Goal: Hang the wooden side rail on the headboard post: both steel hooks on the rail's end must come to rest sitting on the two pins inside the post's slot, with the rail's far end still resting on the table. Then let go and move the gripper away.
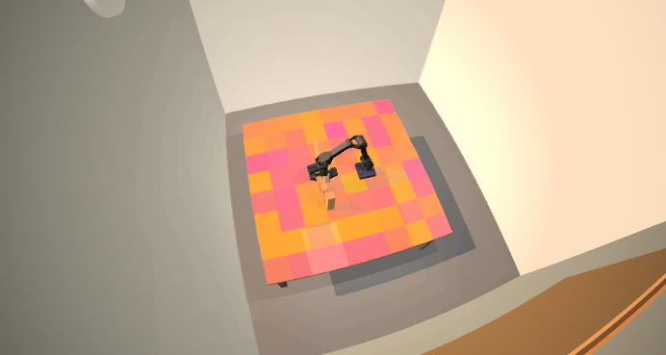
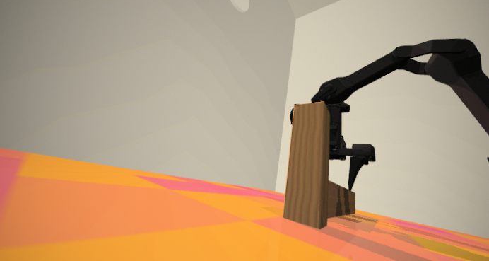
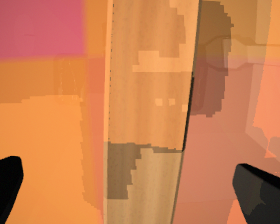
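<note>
The wooden headboard post [image 1: 330,201] [image 2: 307,162] stands upright on the table. The long wooden rail [image 1: 317,149] [image 2: 340,201] [image 3: 148,100] lies low along the table behind the post in the exterior view, its near end hidden there by the post. My gripper [image 1: 323,176] [image 3: 130,172] is open and empty, pointing down above the rail. In the wrist view its fingers stand wide on either side of the rail, with a gap on both sides. In the exterior view one finger shows and the post hides the other. The hooks, pins and slot cannot be made out.
The patchwork table [image 1: 284,240] [image 2: 124,211] carries the post and rail. The arm's dark base [image 1: 366,171] stands to the right of the rail in the top view, and the arm arches over from there. The post rises beside the gripper in the exterior view.
</note>
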Controlling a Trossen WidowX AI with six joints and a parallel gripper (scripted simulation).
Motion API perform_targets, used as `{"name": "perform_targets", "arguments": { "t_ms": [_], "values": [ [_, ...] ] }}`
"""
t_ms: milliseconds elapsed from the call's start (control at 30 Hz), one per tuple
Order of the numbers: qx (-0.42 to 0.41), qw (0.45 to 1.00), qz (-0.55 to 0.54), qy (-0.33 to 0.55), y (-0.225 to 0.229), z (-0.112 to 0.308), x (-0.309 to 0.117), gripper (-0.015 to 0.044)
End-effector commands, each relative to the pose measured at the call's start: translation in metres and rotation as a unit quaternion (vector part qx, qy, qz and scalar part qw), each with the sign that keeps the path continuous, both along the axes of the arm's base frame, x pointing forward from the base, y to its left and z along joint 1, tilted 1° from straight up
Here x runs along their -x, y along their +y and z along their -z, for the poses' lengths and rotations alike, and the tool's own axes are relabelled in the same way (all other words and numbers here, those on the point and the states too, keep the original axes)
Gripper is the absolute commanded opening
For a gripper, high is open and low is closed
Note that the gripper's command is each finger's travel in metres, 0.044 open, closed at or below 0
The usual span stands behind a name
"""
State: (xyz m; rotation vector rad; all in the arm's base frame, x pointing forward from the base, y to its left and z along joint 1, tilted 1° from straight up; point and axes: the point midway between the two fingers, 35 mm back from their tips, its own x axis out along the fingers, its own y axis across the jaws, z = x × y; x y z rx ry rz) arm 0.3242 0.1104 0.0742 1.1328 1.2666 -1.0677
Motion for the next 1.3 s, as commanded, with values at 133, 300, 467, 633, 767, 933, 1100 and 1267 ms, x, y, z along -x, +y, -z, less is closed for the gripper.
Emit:
{"name": "perform_targets", "arguments": {
  "t_ms": [133, 300, 467, 633, 767, 933, 1100, 1267],
  "values": [
    [0.004, 1.0, 0.002, 0.004, -0.001, 0.015, 0.002, 0.044],
    [0.004, 1.0, 0.002, 0.004, -0.001, 0.023, 0.002, 0.044],
    [0.004, 1.0, 0.002, 0.004, -0.001, 0.031, 0.002, 0.044],
    [0.004, 1.0, 0.002, 0.004, -0.001, 0.039, 0.003, 0.044],
    [0.004, 1.0, 0.002, 0.004, -0.001, 0.041, 0.003, 0.044],
    [0.004, 1.0, 0.002, 0.004, -0.001, 0.041, 0.003, 0.0309],
    [0.004, 1.0, 0.002, 0.004, -0.001, 0.041, 0.003, 0.0177],
    [0.004, 1.0, 0.002, 0.004, -0.001, 0.041, 0.003, 0.0105]
  ]
}}
